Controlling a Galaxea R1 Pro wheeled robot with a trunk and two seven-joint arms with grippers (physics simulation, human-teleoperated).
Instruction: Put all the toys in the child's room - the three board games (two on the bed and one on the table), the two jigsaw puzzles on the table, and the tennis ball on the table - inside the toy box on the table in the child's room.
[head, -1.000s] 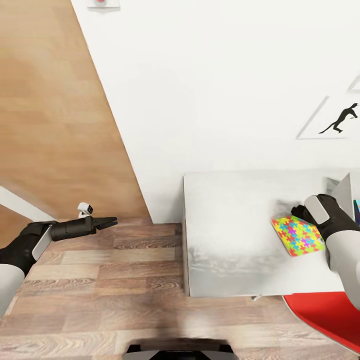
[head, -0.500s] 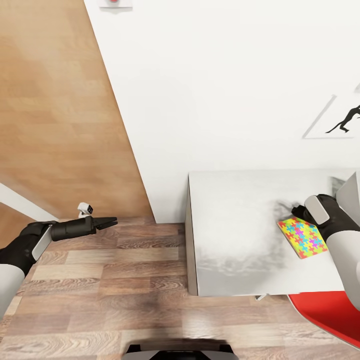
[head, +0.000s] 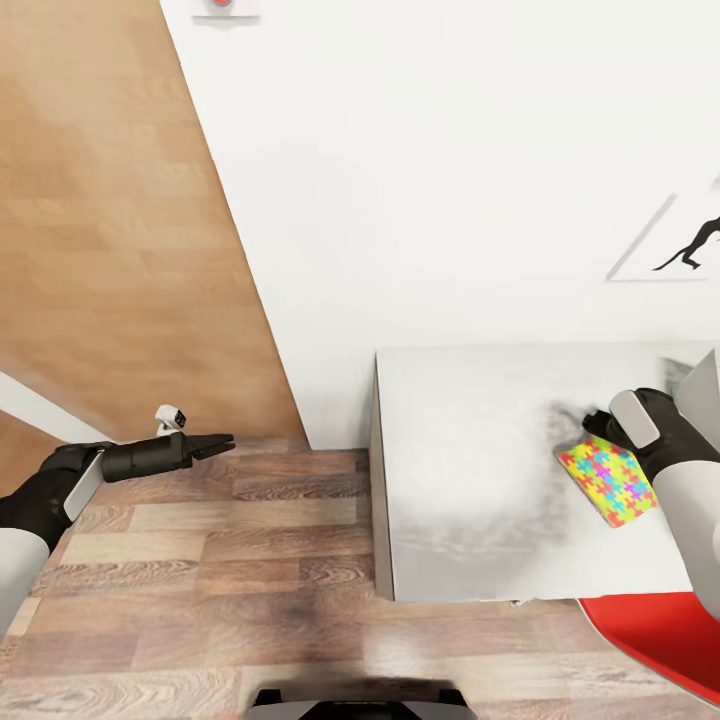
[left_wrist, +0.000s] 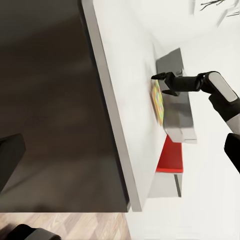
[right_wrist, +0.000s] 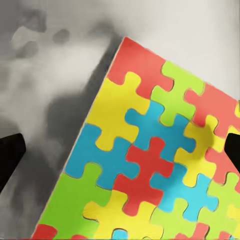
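Matte grey-white table (head: 470, 480) under flat, glossy, interlocking-patterned jigsaw puzzle (head: 608, 480).

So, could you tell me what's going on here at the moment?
The robot stands at the corner of the pale table in a white-walled room. Its right gripper hovers, jaws apart, over a colourful jigsaw puzzle that looks tilted, one edge lifted off the tabletop; nothing looks gripped. A grey box sits just behind the puzzle. The left gripper hangs idle over the wood floor; its jaws are unclear.
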